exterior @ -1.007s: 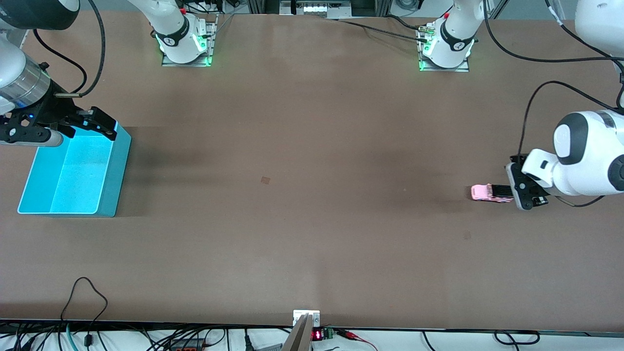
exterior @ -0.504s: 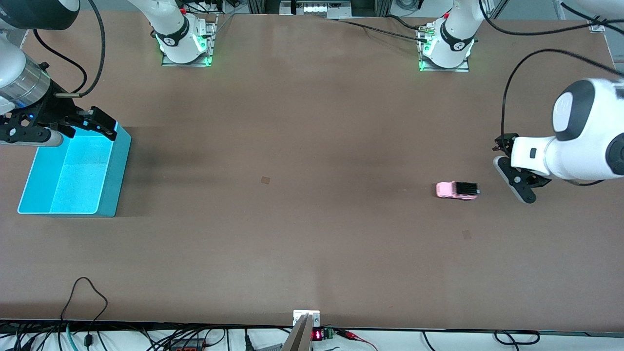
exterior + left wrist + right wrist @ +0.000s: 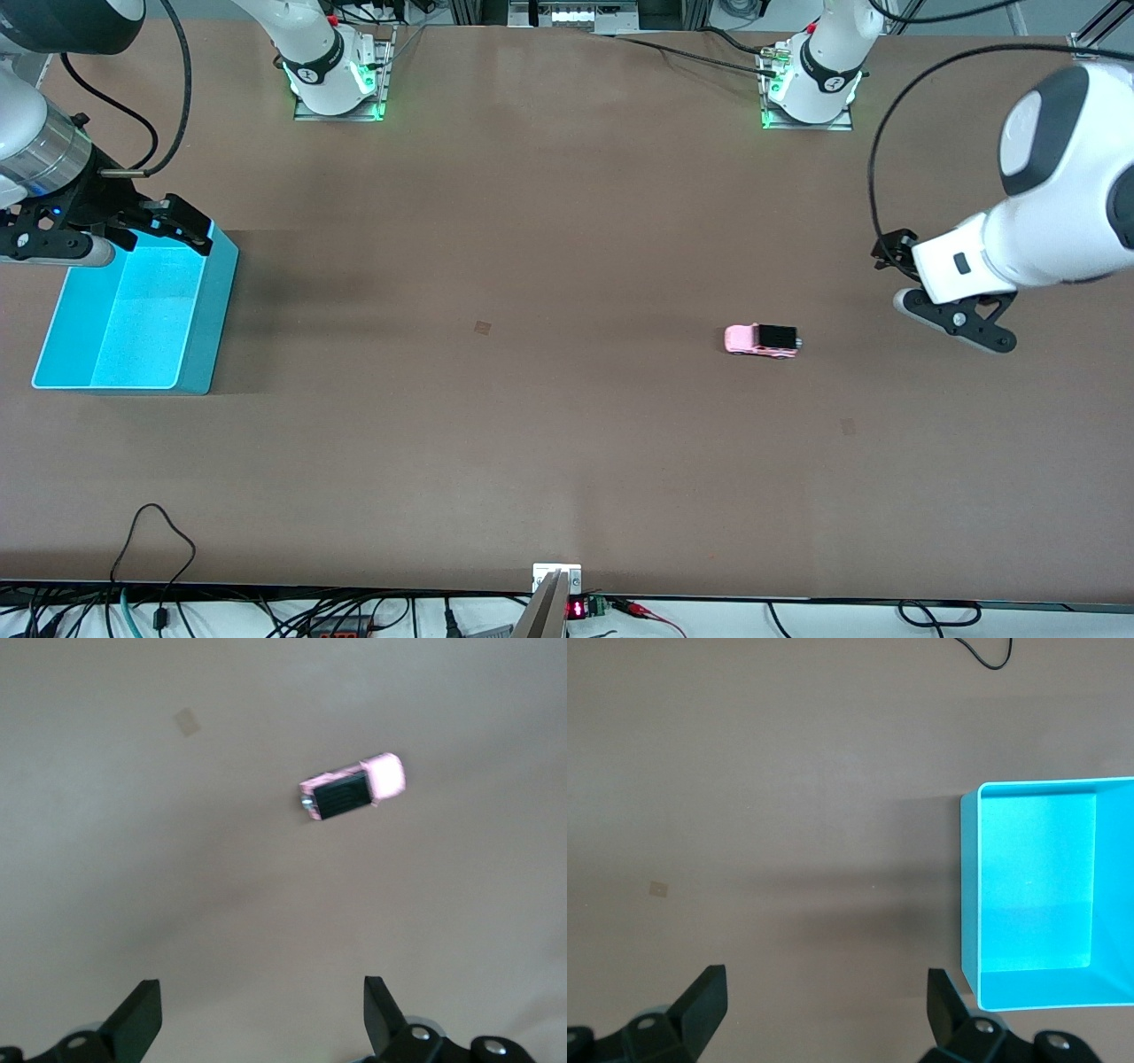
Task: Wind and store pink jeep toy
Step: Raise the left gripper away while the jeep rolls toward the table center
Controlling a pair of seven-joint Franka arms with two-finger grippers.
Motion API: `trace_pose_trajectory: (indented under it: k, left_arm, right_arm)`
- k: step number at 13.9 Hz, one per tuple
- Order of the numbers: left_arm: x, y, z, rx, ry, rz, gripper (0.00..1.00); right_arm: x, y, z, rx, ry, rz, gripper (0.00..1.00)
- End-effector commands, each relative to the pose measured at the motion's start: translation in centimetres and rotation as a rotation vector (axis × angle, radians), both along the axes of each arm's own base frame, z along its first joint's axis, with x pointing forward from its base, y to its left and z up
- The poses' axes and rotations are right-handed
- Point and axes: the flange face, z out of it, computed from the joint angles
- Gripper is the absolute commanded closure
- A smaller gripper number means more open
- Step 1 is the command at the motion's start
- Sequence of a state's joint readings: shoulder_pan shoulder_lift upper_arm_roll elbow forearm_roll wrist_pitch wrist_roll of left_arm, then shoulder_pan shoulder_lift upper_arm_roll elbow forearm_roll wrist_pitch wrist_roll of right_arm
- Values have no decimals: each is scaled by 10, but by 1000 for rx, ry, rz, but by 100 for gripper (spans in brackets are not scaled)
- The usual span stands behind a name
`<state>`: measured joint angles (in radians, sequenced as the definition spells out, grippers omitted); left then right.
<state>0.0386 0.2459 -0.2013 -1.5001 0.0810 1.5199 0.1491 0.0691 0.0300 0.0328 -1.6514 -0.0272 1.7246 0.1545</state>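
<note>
The pink jeep toy (image 3: 762, 340) stands on its wheels on the brown table, its black rear toward the left arm's end; in the left wrist view the jeep (image 3: 353, 788) is well clear of the fingers. My left gripper (image 3: 890, 275) hangs open and empty over the table, apart from the jeep on the left arm's side, and the left gripper (image 3: 261, 1014) has bare table between its fingers. My right gripper (image 3: 151, 235) waits open and empty over bare table by the blue bin (image 3: 208, 319); the right gripper (image 3: 824, 1005) is beside the bin (image 3: 967, 886).
A small tan patch (image 3: 482, 328) marks the tabletop between jeep and bin, and another patch (image 3: 849, 427) lies nearer the camera than the jeep. The arm bases (image 3: 337, 75) stand along the table's top edge. Cables run along the front edge.
The jeep has rolled away from the left gripper toward the right arm's end of the table. The left gripper has lifted and swung away from it. The right arm has not moved.
</note>
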Motion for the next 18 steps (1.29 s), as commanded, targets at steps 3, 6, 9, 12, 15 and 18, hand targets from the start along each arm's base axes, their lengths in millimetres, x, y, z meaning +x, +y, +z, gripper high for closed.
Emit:
trace_pose_trajectory:
  k: [3,6,9,12,15,18]
  left_arm:
    - [-31,19,38,11,-167,217,0]
    - [-48,29,37,-36,-276,246,0]
    - [-59,34,42,-19,-247,245,0]
    - [-61,32,46,-13,-229,241,0]
    - [-63,24,47,-8,-217,226,0]
    - [-63,24,47,0,-215,223,0]
  right_arm:
    - [-3,2,1,5,-10,-10,0]
    - [-3,1,1,7,-10,-12,0]
    - [-4,0,3,7,-13,-14,0]
    - [-4,-1,3,7,-13,-15,0]
    - [-4,-2,3,7,-13,-17,0]
    - [-4,-3,2,8,-12,-18,0]
